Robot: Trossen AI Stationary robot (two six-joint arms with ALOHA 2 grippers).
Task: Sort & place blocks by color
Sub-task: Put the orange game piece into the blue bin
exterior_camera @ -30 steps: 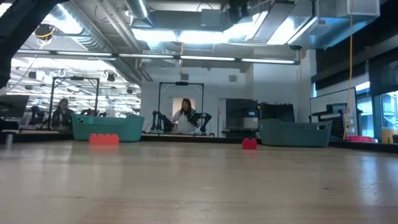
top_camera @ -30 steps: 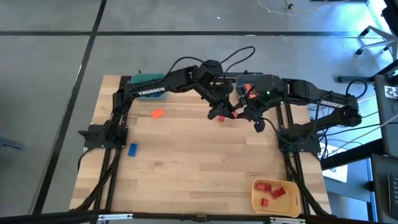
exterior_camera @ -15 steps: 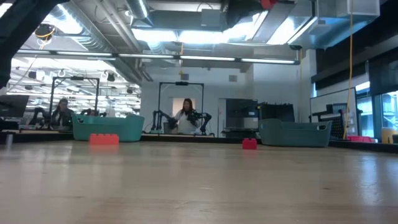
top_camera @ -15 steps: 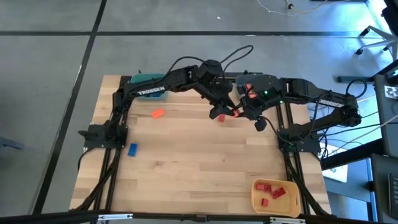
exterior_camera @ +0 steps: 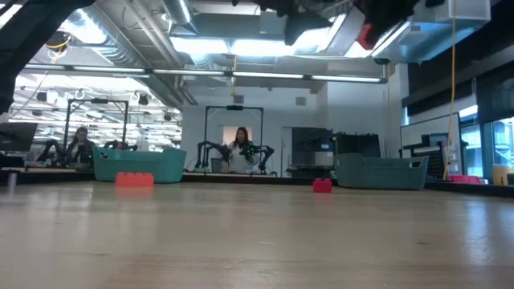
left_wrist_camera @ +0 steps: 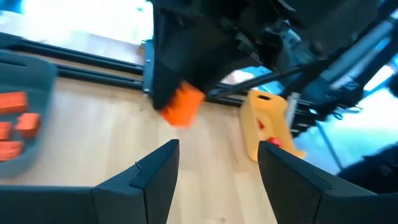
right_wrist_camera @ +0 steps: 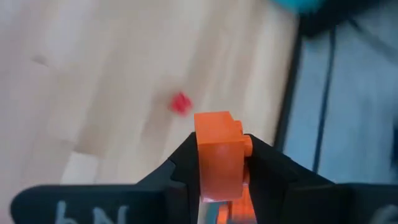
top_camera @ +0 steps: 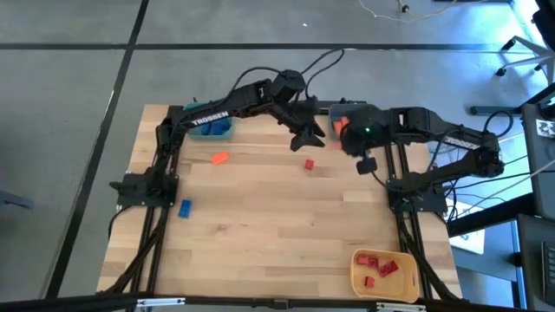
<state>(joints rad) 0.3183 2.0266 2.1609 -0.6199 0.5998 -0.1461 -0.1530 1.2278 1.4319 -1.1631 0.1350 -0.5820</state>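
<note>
My right gripper (right_wrist_camera: 219,152) is shut on an orange block (right_wrist_camera: 217,132) and hangs above the table near its far edge, beside the grey-blue bin (top_camera: 354,111). My left gripper (left_wrist_camera: 217,152) is open and empty. It hovers just to the table's left of the right gripper (top_camera: 341,130) and faces the held block (left_wrist_camera: 183,106). Lying flat on the table are a red block (top_camera: 309,165), an orange block (top_camera: 219,158) and a blue block (top_camera: 185,208). My right gripper pinches the orange block by two opposite sides (right_wrist_camera: 200,163) between its two fingers. The fingers slant down toward the table's left. The block is lifted clear of the table, and its free end sticks out past the fingertips.
The teal bin (top_camera: 211,126) with blue blocks stands at the far left. The grey-blue bin holds orange blocks (left_wrist_camera: 13,121). The yellow bin (top_camera: 384,272) with red blocks sits at the near right corner. Both arms crowd the far middle. People sit in the room behind.
My right gripper has carried the orange block toward the table's far edge, closer to the grey-blue bin. My left gripper has also drawn back toward the far edge, away from the red block, which has stayed on the table.
</note>
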